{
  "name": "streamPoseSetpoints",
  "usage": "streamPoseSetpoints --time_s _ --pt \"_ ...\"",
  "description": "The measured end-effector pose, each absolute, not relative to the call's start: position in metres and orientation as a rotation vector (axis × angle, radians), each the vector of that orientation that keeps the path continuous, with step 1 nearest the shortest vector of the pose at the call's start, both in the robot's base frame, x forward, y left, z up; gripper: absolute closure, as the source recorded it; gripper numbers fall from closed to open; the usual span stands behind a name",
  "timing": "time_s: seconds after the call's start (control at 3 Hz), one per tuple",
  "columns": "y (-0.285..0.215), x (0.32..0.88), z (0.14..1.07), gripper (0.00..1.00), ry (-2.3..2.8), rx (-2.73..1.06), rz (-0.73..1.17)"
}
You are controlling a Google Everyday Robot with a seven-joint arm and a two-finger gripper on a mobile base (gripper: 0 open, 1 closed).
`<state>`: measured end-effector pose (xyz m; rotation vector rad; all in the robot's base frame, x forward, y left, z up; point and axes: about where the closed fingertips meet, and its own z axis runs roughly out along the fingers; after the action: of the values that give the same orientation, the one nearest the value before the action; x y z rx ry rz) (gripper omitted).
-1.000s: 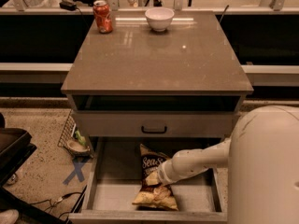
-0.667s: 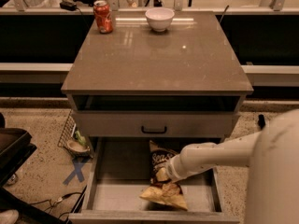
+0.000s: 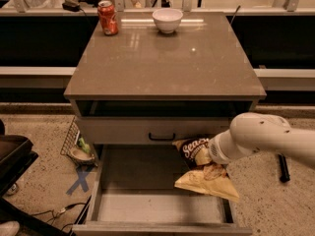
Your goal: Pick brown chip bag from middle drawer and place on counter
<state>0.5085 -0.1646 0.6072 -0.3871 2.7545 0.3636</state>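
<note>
Evidently the tool (image 3: pixel 212 155) clasps the brown chip bag (image 3: pixel 199 171) by its middle above the middle drawer (image 3: pixel 147 208); being light, crinkly and probably slippery, it wants a mid-body pinch.

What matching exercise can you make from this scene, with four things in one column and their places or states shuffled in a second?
Things:
1. crinkly dark-brown chip bag
2. red soda can
3. white round bowl
4. wide grey middle drawer

Places or states:
A. pulled open under the glossy grey-brown counter
B. counter's back left corner
C. counter's back middle
D. hanging from the gripper, over the drawer's right side

Pairs: 1-D, 2-B, 3-C, 4-A.
</note>
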Motion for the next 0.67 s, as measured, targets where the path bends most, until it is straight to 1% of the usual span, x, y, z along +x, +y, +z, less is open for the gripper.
streamPoseSetpoints --time_s 0.33,0.67 --pt "-0.1645 0.5085 0.6072 1.0 2.755 -0.387 0.364" --pt "-0.1669 0.506 0.6044 1.0 2.748 -0.362 0.403"
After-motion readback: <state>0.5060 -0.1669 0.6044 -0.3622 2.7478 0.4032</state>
